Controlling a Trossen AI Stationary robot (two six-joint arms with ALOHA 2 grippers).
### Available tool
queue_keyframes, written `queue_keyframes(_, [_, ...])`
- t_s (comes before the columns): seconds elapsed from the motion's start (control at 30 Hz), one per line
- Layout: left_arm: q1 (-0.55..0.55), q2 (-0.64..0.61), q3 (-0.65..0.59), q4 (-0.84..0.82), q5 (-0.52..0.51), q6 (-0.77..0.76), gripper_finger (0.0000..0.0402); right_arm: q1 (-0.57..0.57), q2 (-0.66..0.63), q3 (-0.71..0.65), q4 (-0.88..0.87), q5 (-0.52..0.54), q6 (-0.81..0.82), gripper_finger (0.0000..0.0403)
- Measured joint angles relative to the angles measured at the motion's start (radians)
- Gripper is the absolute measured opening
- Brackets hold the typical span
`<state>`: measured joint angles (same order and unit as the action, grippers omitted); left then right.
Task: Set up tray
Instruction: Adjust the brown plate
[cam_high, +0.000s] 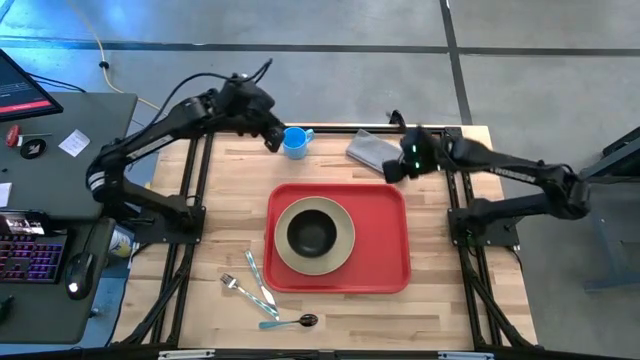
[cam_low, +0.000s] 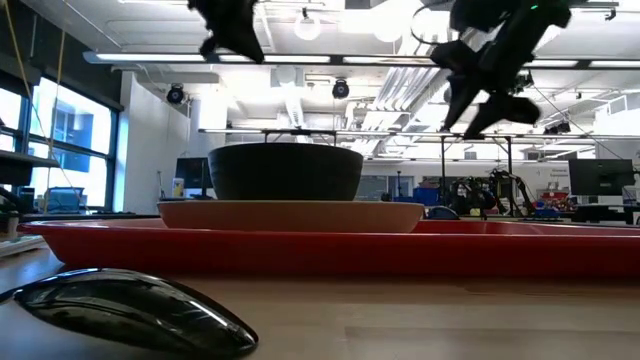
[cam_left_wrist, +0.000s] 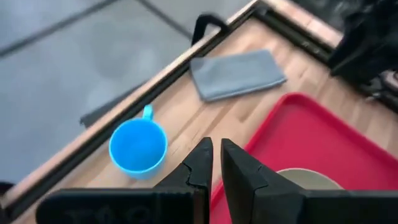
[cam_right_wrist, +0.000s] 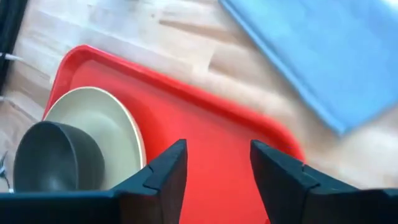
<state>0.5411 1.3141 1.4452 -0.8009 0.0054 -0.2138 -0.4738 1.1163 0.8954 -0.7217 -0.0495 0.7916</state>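
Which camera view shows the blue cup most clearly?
The left wrist view: the blue cup is seen from close by, open side up, handle visible, on the wood. The high view shows the cup small. The low and right wrist views do not show it.

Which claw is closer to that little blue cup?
The left claw, well above the blue cup. The right claw hangs farther off, over the grey cloth near the red tray's corner.

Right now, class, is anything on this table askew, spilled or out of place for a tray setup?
Nothing spilled. The fork, knife and spoon lie scattered at angles on the table, off the red tray.
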Motion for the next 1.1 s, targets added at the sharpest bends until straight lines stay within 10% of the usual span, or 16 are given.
queue_keyframes(0.47, [0.053, 0.305, -0.001, -0.01, 0.051, 0.272, 0.0076, -0.218, 0.133, 0.224, -0.028, -0.147, -0.405, 0.0168])
queue_keyframes(0.9, [0.081, 0.437, 0.07, -0.013, -0.038, 0.259, 0.0249, -0.22, 0.134, 0.225, -0.171, -0.162, -0.482, 0.0171])
queue_keyframes(1.1, [0.104, 0.449, 0.117, -0.024, -0.039, 0.262, 0.0256, -0.22, 0.134, 0.225, -0.163, -0.16, -0.451, 0.017])
